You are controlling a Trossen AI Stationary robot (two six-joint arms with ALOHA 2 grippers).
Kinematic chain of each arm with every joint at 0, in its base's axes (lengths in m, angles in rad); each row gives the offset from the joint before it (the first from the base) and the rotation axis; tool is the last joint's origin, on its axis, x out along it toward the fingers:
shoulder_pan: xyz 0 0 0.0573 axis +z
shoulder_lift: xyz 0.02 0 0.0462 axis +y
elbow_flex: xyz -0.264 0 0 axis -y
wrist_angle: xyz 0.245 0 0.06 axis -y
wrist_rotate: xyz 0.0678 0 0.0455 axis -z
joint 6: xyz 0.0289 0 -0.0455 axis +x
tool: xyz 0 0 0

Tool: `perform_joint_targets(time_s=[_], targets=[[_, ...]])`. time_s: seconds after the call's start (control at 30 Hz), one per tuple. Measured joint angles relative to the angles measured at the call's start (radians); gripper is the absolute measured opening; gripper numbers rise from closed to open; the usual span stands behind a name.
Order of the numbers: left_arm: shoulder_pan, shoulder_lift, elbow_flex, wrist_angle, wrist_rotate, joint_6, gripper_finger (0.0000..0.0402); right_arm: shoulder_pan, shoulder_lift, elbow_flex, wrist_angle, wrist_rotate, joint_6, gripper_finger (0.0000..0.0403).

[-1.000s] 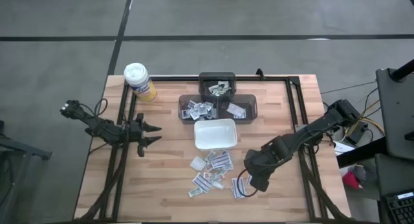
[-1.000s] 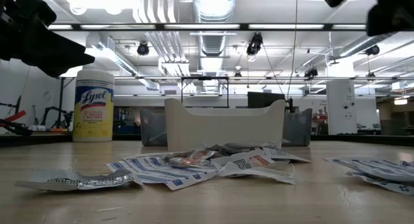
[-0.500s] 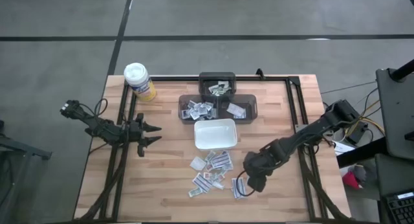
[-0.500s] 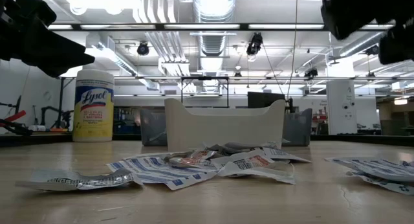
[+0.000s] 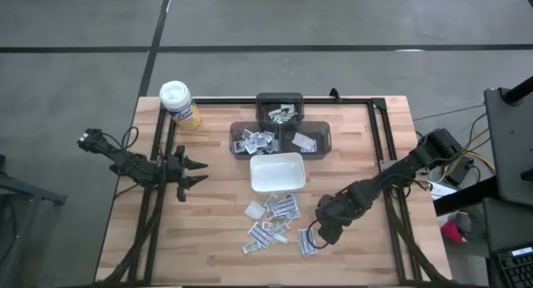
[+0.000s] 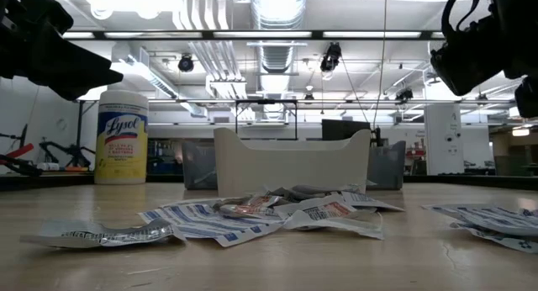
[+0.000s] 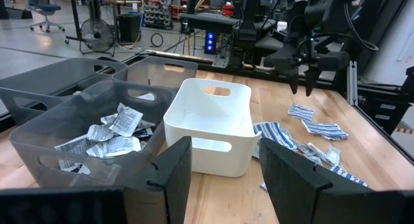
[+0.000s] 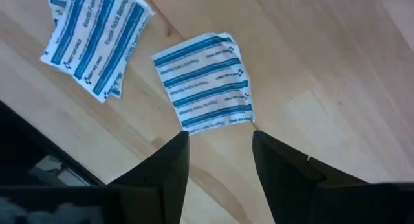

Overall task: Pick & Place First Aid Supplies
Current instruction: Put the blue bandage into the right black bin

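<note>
The right tool (image 5: 312,236) hangs low over the desk (image 5: 208,230) near its front edge, right of centre, with its fingers (image 8: 162,179) spread apart and holding nothing. Just under the fingertips lies a blue-striped packet (image 8: 204,81), flat on the wood, with another striped packet (image 8: 94,36) just beside it. More packets (image 5: 271,217) lie scattered in a loose pile toward the middle of the front edge, just in front of the white dish (image 5: 277,173). Behind the dish, three grey bins (image 5: 279,131) hold further packets. A yellow canister (image 5: 179,103) stands at the back left corner. The left tool (image 5: 198,173) waits above the left side of the desk, released and empty, its fingers apart.
</note>
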Motion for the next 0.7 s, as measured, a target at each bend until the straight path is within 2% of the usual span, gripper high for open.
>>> perform_joint_targets(time_s=[0.2,0.7], targets=[[0.0,0.0,0.0,0.0,0.0,0.0,0.0177,0.0,0.024,-0.007,0.019,0.009,0.001,0.0149],[0.0,0.002,0.0,0.0,0.0,0.0,0.0177,-0.001,0.211,0.051,0.029,-0.01,-0.031,0.0138]])
